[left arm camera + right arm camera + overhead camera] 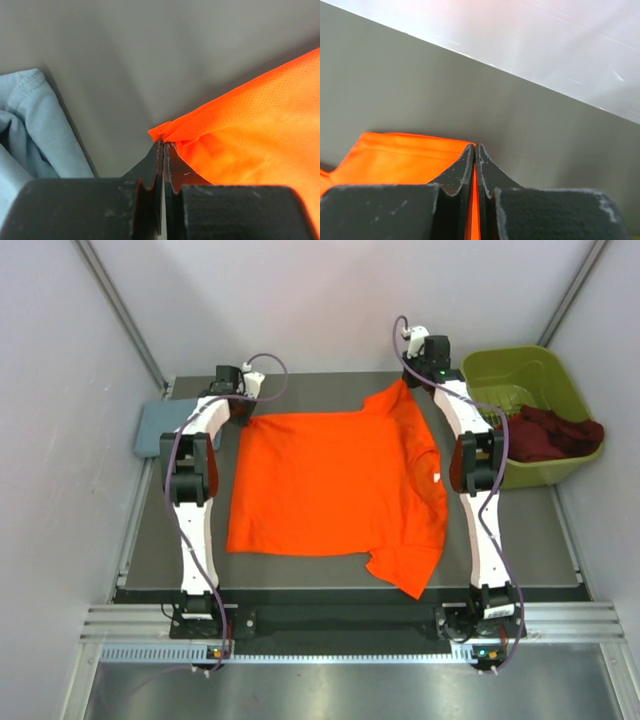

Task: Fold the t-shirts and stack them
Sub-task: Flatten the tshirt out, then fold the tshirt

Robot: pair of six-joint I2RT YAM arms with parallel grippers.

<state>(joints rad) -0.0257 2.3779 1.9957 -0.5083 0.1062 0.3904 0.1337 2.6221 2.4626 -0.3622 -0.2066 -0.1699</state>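
Two end effectors, left [243, 412] and right [408, 378], each pinch one orange t-shirt [330, 485]; one green bin [525, 375] holds maroon shirts [545, 435]

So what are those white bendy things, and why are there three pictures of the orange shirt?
Those are two robot arms, bolted at the near edge of a grey table. The big picture is taken from above and behind them. The other two come from small cameras on each arm's wrist, so you see the black fingers up close.

An orange t-shirt lies spread out on the table. The left gripper is pinched shut on the shirt's far left corner. The right gripper is pinched shut on its far right edge, at a sleeve.

A folded light blue shirt sits on the far left of the table. On the right a green basket holds dark red clothes. The job is folding and stacking the shirts.
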